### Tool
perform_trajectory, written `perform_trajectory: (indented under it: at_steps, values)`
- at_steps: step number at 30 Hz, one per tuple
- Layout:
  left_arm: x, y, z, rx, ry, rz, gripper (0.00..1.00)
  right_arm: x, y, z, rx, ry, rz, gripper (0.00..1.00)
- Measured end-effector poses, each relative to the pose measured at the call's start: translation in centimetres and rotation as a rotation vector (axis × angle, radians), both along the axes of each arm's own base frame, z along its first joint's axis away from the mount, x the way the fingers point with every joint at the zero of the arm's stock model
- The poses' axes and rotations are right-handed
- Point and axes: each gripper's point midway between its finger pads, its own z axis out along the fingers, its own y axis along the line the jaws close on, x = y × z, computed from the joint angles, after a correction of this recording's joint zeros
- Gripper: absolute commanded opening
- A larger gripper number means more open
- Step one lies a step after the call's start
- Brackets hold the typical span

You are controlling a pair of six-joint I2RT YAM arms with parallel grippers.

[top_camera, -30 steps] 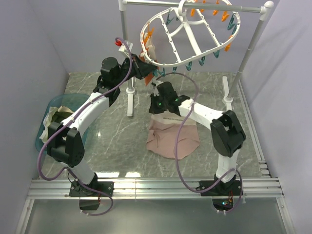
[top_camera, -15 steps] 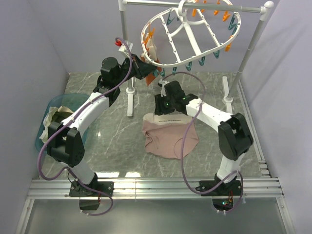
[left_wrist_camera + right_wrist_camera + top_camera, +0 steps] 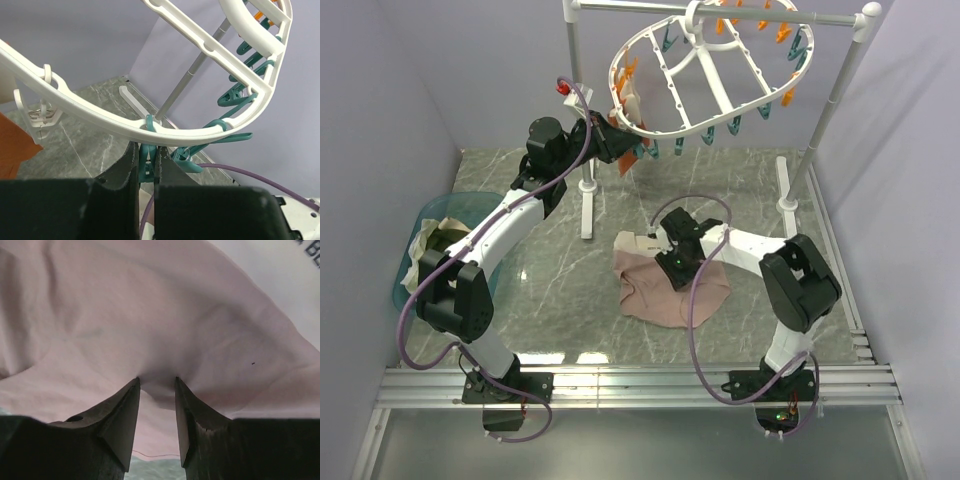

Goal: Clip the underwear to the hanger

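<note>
The underwear (image 3: 645, 298) lies spread on the marble floor, a pale pink cloth that fills the right wrist view (image 3: 150, 310). My right gripper (image 3: 672, 262) is down on its middle. Its jaws (image 3: 156, 382) stand open, tips pressed into the cloth with a small fold bunched between them. The hanger (image 3: 705, 75) hangs from the top rail with orange and teal pegs around its rim. My left gripper (image 3: 623, 152) is raised under its near-left rim (image 3: 125, 127) and is shut (image 3: 146, 150) on a teal peg (image 3: 145, 162).
A teal basin (image 3: 412, 222) with cloths stands at the left. White stand poles (image 3: 586, 190) (image 3: 817, 135) carry the rail. A rust-orange garment (image 3: 14, 146) and a cream cloth (image 3: 630, 100) hang at the hanger's left. A purple cable (image 3: 250, 172) runs below.
My right gripper opened and let go of the underwear, which dropped and spread flat. It then came down toward me onto the cloth's middle. The left gripper has not moved.
</note>
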Motion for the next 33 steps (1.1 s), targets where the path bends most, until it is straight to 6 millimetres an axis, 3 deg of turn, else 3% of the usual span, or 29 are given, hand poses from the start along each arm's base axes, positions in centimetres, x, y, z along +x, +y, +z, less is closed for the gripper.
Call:
perform_trajectory:
  at_steps: [3,9,12,14,20,23,26,27,29,33]
  values:
    - [0.0,0.0,0.0,0.001,0.001,-0.001,0.0,-0.5,-1.9,-0.2,-0.03,-0.014,0.033,0.42]
    - [0.0,0.2,-0.1,0.003,0.004,-0.002,0.0,0.1,-8.7,-0.2,-0.115,-0.007,-0.026,0.45]
    - [0.1,0.2,-0.1,0.003,0.004,-0.001,0.0,0.7,-9.3,0.5,-0.112,-0.003,-0.054,0.48]
    - [0.1,0.2,-0.1,0.002,0.004,-0.001,0.0,1.8,-7.8,1.9,-0.057,-0.019,-0.08,0.48]
    - [0.2,0.2,-0.1,0.003,0.006,-0.001,0.0,9.3,-0.2,9.8,0.185,-0.228,-0.243,0.49]
    - [0.2,0.2,0.0,0.004,0.006,-0.001,0.0,10.9,3.5,11.6,0.236,-0.286,-0.276,0.53]
    - [0.2,0.2,-0.1,0.004,0.007,-0.001,0.0,10.9,7.2,10.6,0.226,-0.288,-0.269,0.57]
    - [0.3,0.2,-0.1,0.004,0.007,-0.001,0.0,10.9,8.0,10.0,0.215,-0.281,-0.266,0.64]
    - [0.3,0.2,-0.1,0.006,0.009,0.0,0.0,10.1,9.4,8.2,0.184,-0.26,-0.249,0.67]
    - [0.4,0.4,-0.2,0.006,0.009,0.003,0.0,8.9,9.5,4.9,0.101,-0.212,-0.247,0.71]
